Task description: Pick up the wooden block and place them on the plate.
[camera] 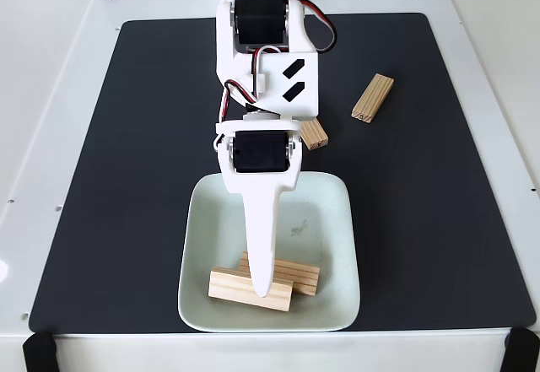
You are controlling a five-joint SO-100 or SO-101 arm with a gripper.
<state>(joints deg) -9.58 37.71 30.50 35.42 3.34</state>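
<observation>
While the arm reaches down over the plate (333, 245) in the fixed view, the end effector (262, 288) is seen as a single white finger whose tip lies over two wooden blocks (299, 272) on the plate's near side. Whether its fingers are apart, together or clamped on a block cannot be told, since the upper finger hides whatever lies beneath it.

The two plated blocks are touching, one (232, 288) lying partly in front of the other, both with their long axes running roughly left to right. Two more blocks are left on the black mat (439, 220) that covers the white counter (51, 77). One (315, 133) is found just beyond the plate's far rim, partly covered by the arm. The other (373, 98) lies further back and to the right, well apart from the plate, its long axis slanted from near-left to far-right.

Half the task is judged done. For the next pick, the end effector would have to be drawn back past the far rim, the partly hidden block being the nearer.
</observation>
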